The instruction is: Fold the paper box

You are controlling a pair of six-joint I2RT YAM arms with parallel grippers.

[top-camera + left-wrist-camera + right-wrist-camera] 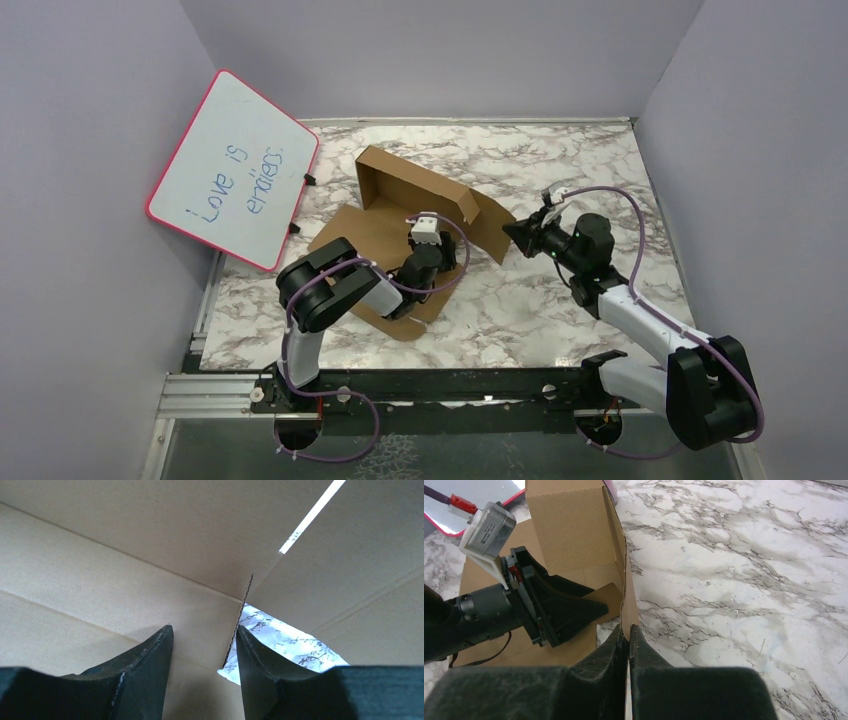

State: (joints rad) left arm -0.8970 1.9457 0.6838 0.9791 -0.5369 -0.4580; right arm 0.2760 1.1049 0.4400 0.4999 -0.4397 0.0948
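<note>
- Right hand (628, 630) pinches the paper box (574, 525) at its wall edge.
- Left hand (204, 635) over the box's base, half-wide astride a flap.
- We fear the thin pinch slips and the wall flops.

A: Setting?
B: Robotics lab, enclosed test cell. Left arm (325, 295) and right arm (650, 330) mounted at the edge of a marble-patterned table (520, 310), beside an aluminium-extrusion frame (210, 395). Plain partition walls (430, 50) on three sides.
A: Other evidence?
B: Pink-framed whiteboard (235, 170) propped at left. Paper box (400, 185) as workpiece.
</note>
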